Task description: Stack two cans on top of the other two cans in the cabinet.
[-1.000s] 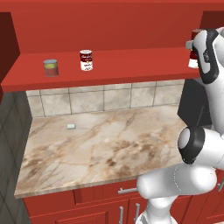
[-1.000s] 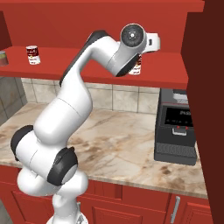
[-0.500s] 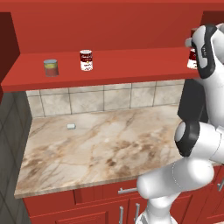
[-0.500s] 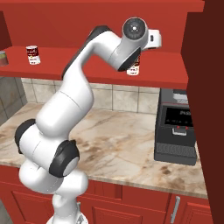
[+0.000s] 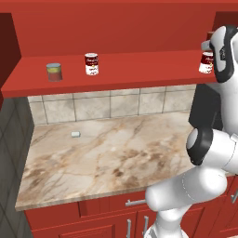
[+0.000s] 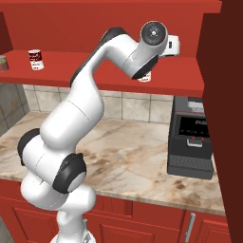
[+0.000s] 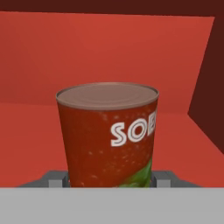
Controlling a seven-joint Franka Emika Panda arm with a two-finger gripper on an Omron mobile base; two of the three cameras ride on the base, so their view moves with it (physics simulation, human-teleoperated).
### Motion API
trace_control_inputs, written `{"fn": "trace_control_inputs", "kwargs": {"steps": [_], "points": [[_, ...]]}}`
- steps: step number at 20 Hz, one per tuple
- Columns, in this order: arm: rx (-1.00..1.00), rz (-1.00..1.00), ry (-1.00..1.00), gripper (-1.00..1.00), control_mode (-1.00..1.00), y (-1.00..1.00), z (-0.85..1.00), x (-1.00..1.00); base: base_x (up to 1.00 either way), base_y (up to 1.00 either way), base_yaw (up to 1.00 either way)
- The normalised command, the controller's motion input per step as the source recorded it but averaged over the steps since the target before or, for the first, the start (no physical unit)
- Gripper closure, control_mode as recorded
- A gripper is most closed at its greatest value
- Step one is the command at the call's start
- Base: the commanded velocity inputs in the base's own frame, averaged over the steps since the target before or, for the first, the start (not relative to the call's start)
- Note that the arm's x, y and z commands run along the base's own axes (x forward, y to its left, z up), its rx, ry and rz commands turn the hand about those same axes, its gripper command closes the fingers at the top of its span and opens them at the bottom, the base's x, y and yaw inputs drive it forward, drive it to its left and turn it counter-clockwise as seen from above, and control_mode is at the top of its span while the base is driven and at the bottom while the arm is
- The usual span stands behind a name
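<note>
My gripper (image 7: 109, 180) is shut on a red soup can (image 7: 108, 135) with white lettering, which stands upright between the finger pads (image 7: 56, 179). That can (image 5: 205, 62) is at the right end of the red cabinet shelf (image 5: 139, 66), partly behind my arm. I cannot tell whether its base touches the shelf. Another can, a red-and-white soup can, shows under my forearm. Far to the left on the shelf stand a short grey can with a yellow-green label (image 5: 54, 72) and a red-and-white soup can (image 5: 91, 63), apart from each other. The same soup can (image 6: 34, 60) stands at the shelf's left end.
The cabinet's red side wall (image 6: 213, 47) rises close to the right of the held can. Below lies a marble counter (image 5: 116, 153) with a small white object (image 5: 75, 134). A black coffee machine (image 6: 192, 142) stands at the right. Red drawers (image 5: 135, 202) run under the counter.
The arm's upper links have swung a little. The gripped can has hardly moved at the right end of the shelf. The two left cans are unmoved.
</note>
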Motion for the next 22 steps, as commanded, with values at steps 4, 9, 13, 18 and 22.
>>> {"fn": "trace_control_inputs", "kwargs": {"steps": [4, 9, 13, 18, 22], "points": [[0.05, 0.00, 0.00, 1.00, -1.00, 0.01, 0.01, 0.01, 0.00, 0.00, 0.00], [0.03, 0.00, 0.00, 1.00, -1.00, 0.09, 0.06, 0.03, 0.00, 0.00, 0.00], [0.00, 0.00, 0.00, 1.00, -1.00, 0.07, 0.02, 0.00, 0.00, 0.00, 0.00], [0.00, 0.00, 0.00, 1.00, -1.00, 0.03, 0.09, -0.01, 0.00, 0.00, 0.00], [0.02, -0.02, 0.00, 1.00, -1.00, 0.00, 0.06, -0.14, 0.00, 0.00, 0.00]]}}
